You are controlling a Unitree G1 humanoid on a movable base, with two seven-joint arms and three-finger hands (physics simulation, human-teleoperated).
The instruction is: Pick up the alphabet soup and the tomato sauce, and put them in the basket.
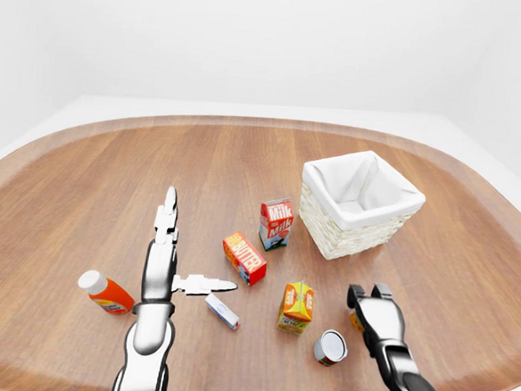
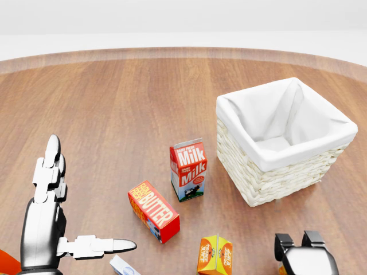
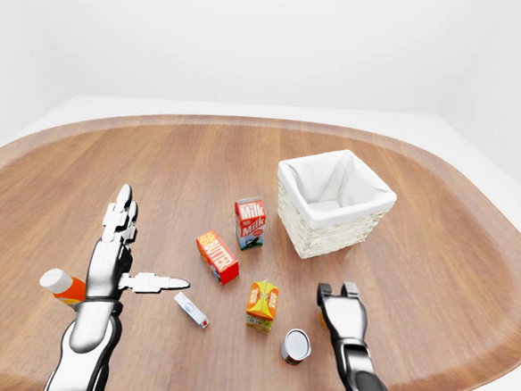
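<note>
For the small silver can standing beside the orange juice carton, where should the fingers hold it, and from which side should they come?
Grip the small silver can across its curved side wall, coming down from above. It stands upright with its round lid facing up, so the ends offer no hold. The right hand is nearest; the orange juice carton stands close on the can's left.

Rounded wooden tabletop [image 1: 82,192] bearing lined wicker basket [image 1: 360,204], milk carton [image 1: 276,223], butter box [image 1: 244,258], juice carton [image 1: 296,306], upright can [image 1: 329,347], orange bottle [image 1: 103,292], small white box [image 1: 222,311].
</note>
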